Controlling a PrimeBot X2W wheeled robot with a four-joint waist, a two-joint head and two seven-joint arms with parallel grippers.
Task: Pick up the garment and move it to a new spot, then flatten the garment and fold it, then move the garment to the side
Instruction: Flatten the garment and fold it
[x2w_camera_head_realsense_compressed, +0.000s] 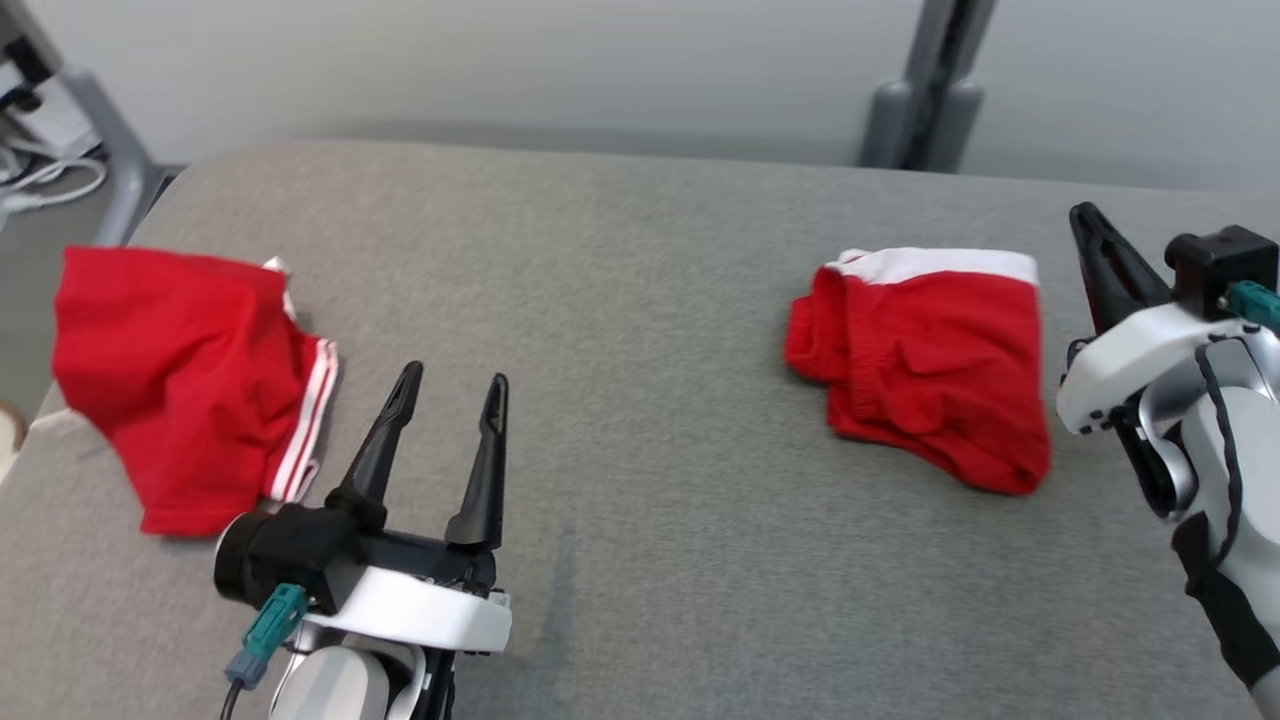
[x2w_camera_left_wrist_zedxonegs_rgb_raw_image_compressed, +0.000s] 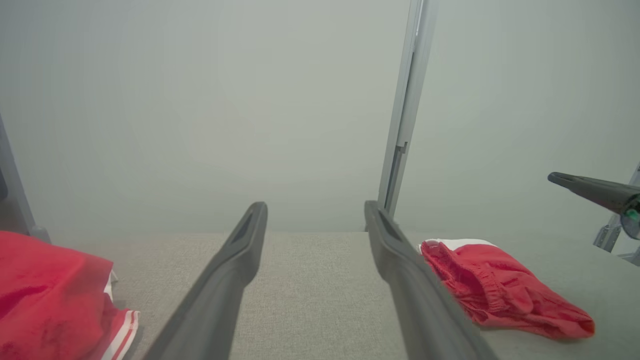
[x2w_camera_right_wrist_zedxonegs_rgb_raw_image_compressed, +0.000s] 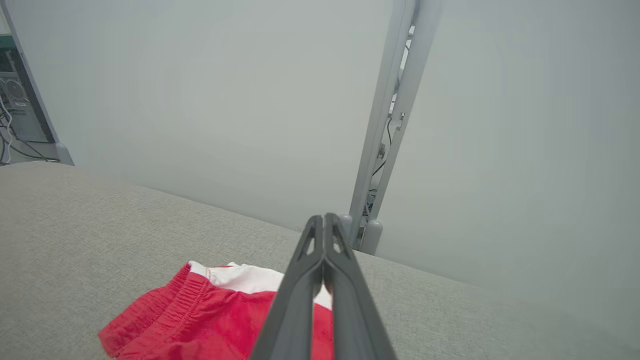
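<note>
left gripper (x2w_camera_head_realsense_compressed: 453, 375): jaws wide open, nothing between the 2 fingers, hovering over bare grey table (x2w_camera_head_realsense_compressed: 640, 300)

right gripper (x2w_camera_head_realsense_compressed: 1083, 213): 2 fingers pressed together, nothing pinched, tips pointing away from the robot

crumpled garment (x2w_camera_head_realsense_compressed: 170, 380): off to the left gripper's left, about level with its fingers and near them but not touching. Its far-left part seems to reach the table's left edge.

look of it: red shorts with white stripes along the edge facing the gripper, rumpled and not laid flat. It's a lump with no clear long axis, though the striped edge runs roughly the same way as the fingers.

folded garment (x2w_camera_head_realsense_compressed: 930, 370): just beside the right gripper, on its inner side, with a sliver of table between them in the head view. Red, compact, white waistband on the side away from the robot.

my read: the folded one looks finished and parked, so the crumpled one is probably next.

key relation: it lies sideways-left of the open left gripper, well apart from the right 1, so the left arm is the obvious pick.

next move needs: swing left and drop onto the striped edge before closing.
</note>
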